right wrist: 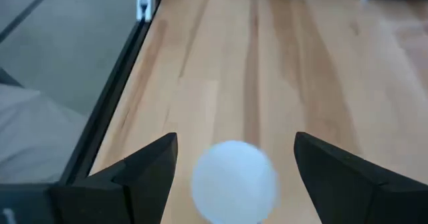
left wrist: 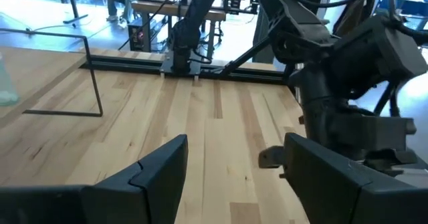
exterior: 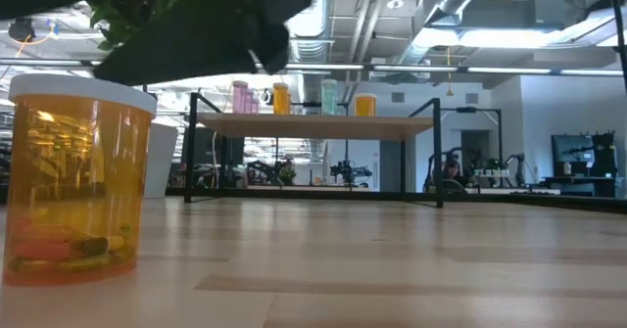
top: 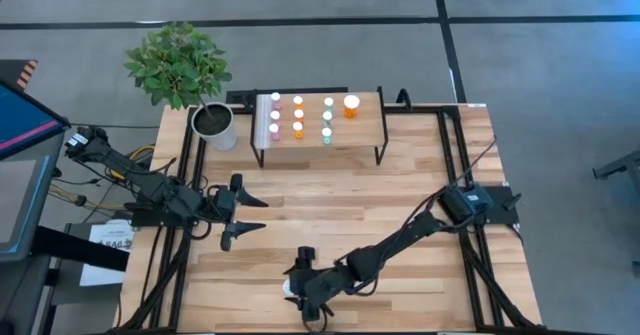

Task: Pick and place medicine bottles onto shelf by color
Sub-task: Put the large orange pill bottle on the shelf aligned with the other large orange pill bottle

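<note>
A large orange bottle (exterior: 76, 179) with a wide white cap (right wrist: 234, 180) stands upright on its base near the table's near edge (top: 289, 288). My right gripper (top: 303, 285) is open just above it, with its fingers (right wrist: 144, 174) on either side of the cap, apart from it. My left gripper (top: 264, 214) is open and empty at the table's left, also shown in the left wrist view (left wrist: 234, 144). The shelf (top: 365, 130) stands at the far centre and carries rows of pink (top: 275, 115), orange (top: 298, 115) and teal (top: 327, 120) bottles and one large orange bottle (top: 351, 105).
A white plant pot (top: 215, 125) with a green plant stands left of the shelf. A black frame rail (right wrist: 117, 83) runs along the table's edges. The bare wood tabletop (top: 340, 200) lies between the shelf and the grippers.
</note>
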Available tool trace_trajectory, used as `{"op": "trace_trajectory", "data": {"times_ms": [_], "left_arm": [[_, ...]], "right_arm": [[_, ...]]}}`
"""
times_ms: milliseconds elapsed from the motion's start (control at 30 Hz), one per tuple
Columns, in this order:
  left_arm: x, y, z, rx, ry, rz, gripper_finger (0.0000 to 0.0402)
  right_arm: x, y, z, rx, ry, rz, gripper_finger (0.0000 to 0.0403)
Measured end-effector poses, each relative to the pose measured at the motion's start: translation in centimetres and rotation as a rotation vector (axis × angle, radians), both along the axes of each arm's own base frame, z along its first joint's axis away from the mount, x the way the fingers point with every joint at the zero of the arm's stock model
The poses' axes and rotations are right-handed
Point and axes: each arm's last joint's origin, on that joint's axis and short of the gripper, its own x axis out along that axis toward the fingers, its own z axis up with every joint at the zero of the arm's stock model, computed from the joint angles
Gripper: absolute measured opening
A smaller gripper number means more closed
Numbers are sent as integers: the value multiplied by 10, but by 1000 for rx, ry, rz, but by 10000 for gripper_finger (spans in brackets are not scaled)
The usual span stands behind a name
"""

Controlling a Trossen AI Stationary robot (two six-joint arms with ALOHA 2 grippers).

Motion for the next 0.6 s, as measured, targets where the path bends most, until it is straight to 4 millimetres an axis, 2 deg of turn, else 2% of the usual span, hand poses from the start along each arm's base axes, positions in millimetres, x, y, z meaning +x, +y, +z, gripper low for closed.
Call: {"op": "trace_trajectory", "data": {"times_ms": [167,467,600], "left_arm": [[0,0,0,0,0,0,236],[0,0,0,0,0,0,236],[0,0,0,0,0,0,236]], "right_arm": [[1,2,-10,-3,52,6,317],[0,1,-11,5,76,-4,317],[-3,0,-15,7,125,-24,305]]}}
